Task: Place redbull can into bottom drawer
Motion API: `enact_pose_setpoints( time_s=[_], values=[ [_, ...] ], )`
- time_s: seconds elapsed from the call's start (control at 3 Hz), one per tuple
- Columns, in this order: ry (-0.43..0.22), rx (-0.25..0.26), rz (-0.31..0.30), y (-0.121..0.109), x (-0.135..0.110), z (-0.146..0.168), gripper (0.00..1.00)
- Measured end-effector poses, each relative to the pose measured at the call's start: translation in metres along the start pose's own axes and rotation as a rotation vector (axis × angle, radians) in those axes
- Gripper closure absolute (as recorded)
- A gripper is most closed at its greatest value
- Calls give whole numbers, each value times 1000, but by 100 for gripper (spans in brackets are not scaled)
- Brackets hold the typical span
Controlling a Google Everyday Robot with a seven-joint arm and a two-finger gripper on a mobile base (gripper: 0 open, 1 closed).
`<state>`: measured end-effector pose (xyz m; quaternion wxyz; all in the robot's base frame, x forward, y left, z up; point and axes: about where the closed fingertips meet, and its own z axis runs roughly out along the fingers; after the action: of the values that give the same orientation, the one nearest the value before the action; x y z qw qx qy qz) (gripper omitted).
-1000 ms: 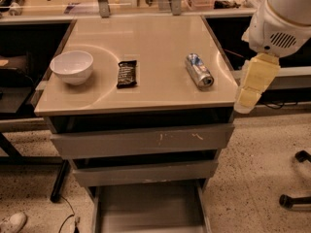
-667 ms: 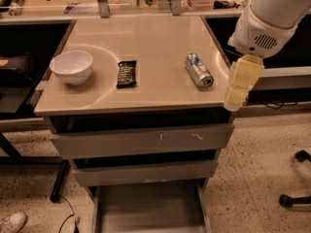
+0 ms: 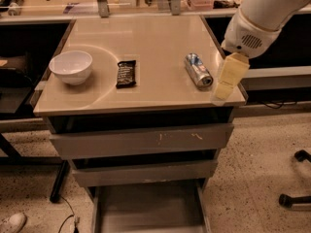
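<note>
The redbull can (image 3: 198, 70) lies on its side on the beige cabinet top (image 3: 146, 42), right of centre, its silver top toward the front right. My gripper (image 3: 227, 77) hangs from the white arm just right of the can, over the top's right front corner, not touching it. The bottom drawer (image 3: 148, 210) is pulled out below the cabinet, and its flat grey floor shows nothing in it.
A dark candy bar (image 3: 126, 73) lies left of the can and a white bowl (image 3: 71, 66) stands at the left. The scratched top drawer front (image 3: 141, 140) and middle drawer front (image 3: 143, 173) are shut. Black chair legs (image 3: 294, 198) stand at the right on the speckled floor.
The arm and gripper have moved left and toward the can. The can, candy bar, bowl and drawers have not moved.
</note>
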<state>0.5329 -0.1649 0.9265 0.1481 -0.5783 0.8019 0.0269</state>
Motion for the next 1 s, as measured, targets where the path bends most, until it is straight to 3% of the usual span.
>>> enact_pose_setpoints(
  time_s=[0.33, 0.67, 1.0],
  values=[
    [-28, -15, 148, -37, -11, 24, 0],
    [-13, -32, 270, -67, -11, 46, 0],
    [-15, -30, 285, -71, -11, 49, 0]
  ],
)
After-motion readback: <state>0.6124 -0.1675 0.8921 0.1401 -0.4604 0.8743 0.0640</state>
